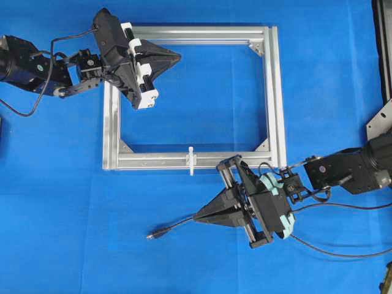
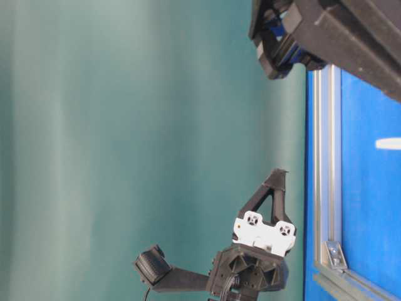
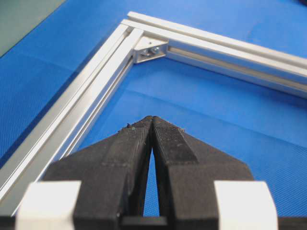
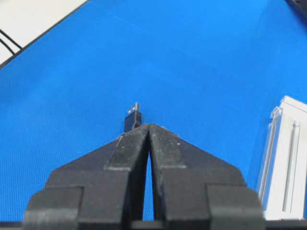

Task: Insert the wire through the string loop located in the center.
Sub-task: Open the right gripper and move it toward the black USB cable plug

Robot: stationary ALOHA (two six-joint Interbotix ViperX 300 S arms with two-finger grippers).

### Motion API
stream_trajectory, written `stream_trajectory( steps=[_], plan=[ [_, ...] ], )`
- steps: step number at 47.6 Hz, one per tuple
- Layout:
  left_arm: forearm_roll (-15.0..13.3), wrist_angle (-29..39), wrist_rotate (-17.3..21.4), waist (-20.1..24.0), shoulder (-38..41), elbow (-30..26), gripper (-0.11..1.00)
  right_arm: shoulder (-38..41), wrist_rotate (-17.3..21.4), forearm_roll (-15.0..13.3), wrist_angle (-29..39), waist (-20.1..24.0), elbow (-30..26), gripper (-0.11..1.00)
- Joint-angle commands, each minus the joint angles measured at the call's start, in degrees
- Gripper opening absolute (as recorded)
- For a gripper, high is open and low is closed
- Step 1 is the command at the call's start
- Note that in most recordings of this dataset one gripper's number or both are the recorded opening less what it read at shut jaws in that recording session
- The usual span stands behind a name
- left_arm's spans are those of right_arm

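Your right gripper was the nearer arm to the wire; the cable lay on the blue mat toward the mat's near edge, outside the aluminium frame, running from under the gripper out to its plug tip, which pointed toward the mat's near-left corner. In the right wrist view the plug tip sat just ahead of the fingertips, its long axis roughly in line with the gripper's own; whether the tips touched the cable you could not tell, since it passed beneath them. The jaws were pressed together with only a sliver between them, and no wire showed between them.

The string loop stood white and upright at the middle of the frame's near bar, just beyond the right gripper and to its left, well apart from the plug; so, as I judge it, your next move called for parting those jaws and taking the wire behind the plug, then carrying the tip across to the loop.

Your left gripper hovered over the frame's far-left corner, far from both wire and loop; its jaws were likewise closed tip to tip on nothing.
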Motion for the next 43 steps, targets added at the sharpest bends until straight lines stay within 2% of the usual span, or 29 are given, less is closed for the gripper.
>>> stream_trajectory(
  steps=[1,7,24,27,33,43],
  plan=[
    [0.97,0.35,0.44,-0.09,-3.16,-1.32,0.0,-2.64,-0.44,-0.26,-0.26,0.44,-1.14,0.0],
    [0.97,0.44,0.44,-0.18,-3.16,-1.23,0.0,-3.08,0.53,-0.26,1.58,0.7,-1.67,-0.05],
    [1.23,0.44,0.44,-0.44,-3.16,-1.32,0.0,-2.99,4.39,-0.26,3.69,0.97,-2.37,-0.05],
    [1.23,0.44,0.44,-0.44,-3.08,-1.32,0.0,-3.08,5.1,-0.18,3.69,0.97,-2.29,-0.01],
    [1.23,0.44,0.44,-0.53,-3.16,-1.32,0.0,-3.08,5.8,-0.09,3.69,1.23,-2.29,0.2],
    [1.23,0.44,0.44,-0.62,-3.16,-1.32,0.0,-2.9,5.8,0.0,4.39,1.49,-2.55,0.81]
  ],
)
